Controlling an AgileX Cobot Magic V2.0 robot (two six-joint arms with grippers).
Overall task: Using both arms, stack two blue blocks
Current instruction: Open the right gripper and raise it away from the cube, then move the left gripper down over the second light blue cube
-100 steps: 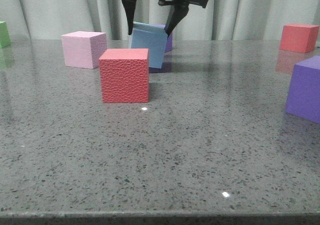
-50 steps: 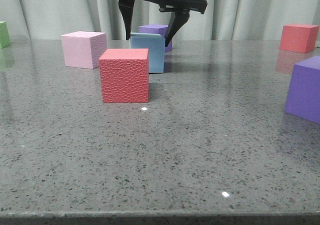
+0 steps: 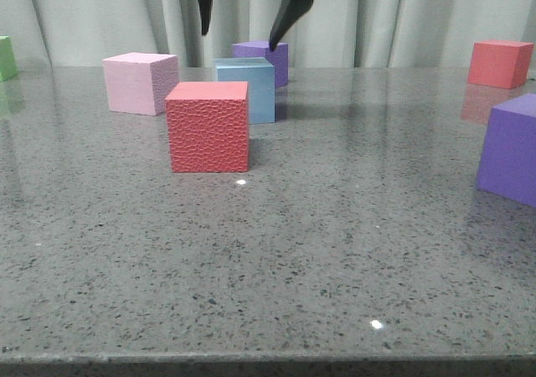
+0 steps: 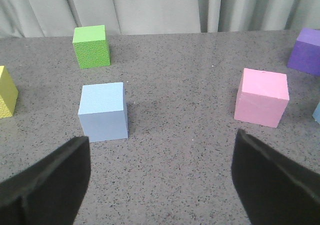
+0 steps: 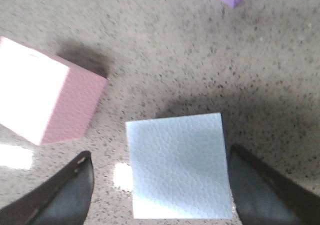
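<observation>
In the front view, nearest the camera, the red cube [image 3: 208, 126] sits left of centre, with a purple cube [image 3: 509, 148] at the right edge. Just behind the red cube stands 1 blue block [image 3: 245, 89] on the table [image 3: 335, 251], partly covered by it at the lower left. Directly above that block, at the top of the frame, hangs the right gripper [image 3: 239, 35], fingers spread wide and empty, the block between them but below the tips; its upper body is cut off. The pink cube [image 3: 140, 82] lies left, a second purple cube [image 3: 261, 61] behind.

The second blue block [image 4: 102, 111] appears only in the left wrist view, ahead of the open, empty left gripper [image 4: 160, 180] and toward its left finger, so the left arm is likely nearer it. Neither block is stacked yet.
</observation>
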